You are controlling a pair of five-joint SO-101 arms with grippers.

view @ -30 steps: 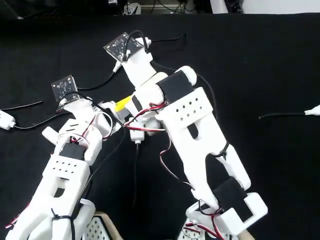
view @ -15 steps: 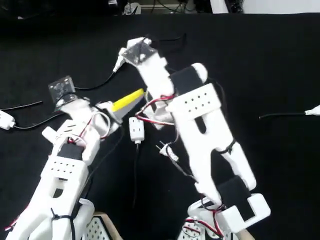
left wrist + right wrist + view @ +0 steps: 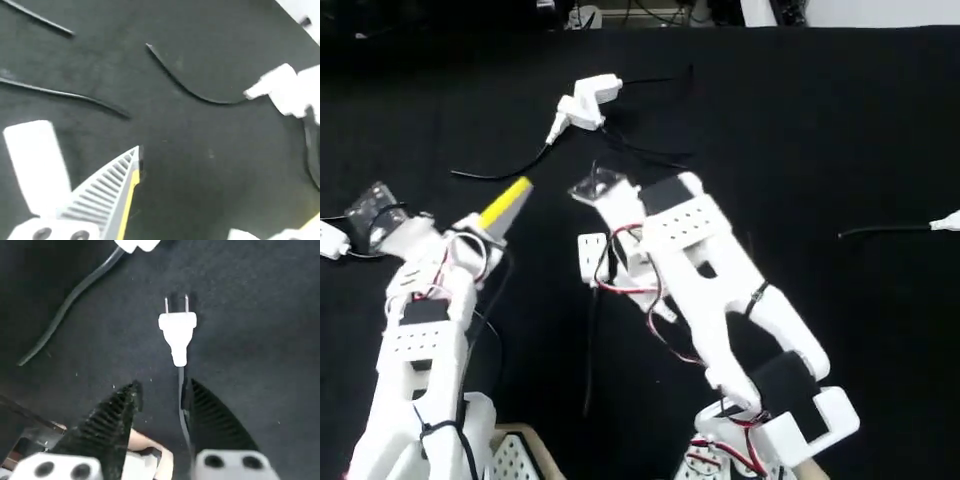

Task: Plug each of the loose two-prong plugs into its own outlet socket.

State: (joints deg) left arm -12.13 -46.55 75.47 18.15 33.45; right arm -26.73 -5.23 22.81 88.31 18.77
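Note:
In the right wrist view a white two-prong plug (image 3: pixel 177 333) lies flat on the black cloth, prongs pointing away. My right gripper (image 3: pixel 162 387) hangs open just behind it, and the plug's cable (image 3: pixel 181 400) runs back between the fingers. A white outlet socket (image 3: pixel 590 258) lies beside the right arm (image 3: pixel 680 235) in the high view. Further back sits a white plug-and-socket pair (image 3: pixel 585 104); the left wrist view shows that pair (image 3: pixel 285 91) far off. My left gripper (image 3: pixel 500 210), with its yellow finger, is open over bare cloth; between its fingers (image 3: pixel 82 140) there is nothing.
A white connector (image 3: pixel 330 238) with a black cable lies at the left edge. Another white plug (image 3: pixel 948 220) on a cable rests at the right edge. Loose black cables (image 3: pixel 65 95) cross the cloth near the left gripper. The socket's cord (image 3: pixel 590 340) trails toward the front.
The left arm has swung left, away from the socket. The right arm has drawn back and lower, uncovering the plug-and-socket pair at the back.

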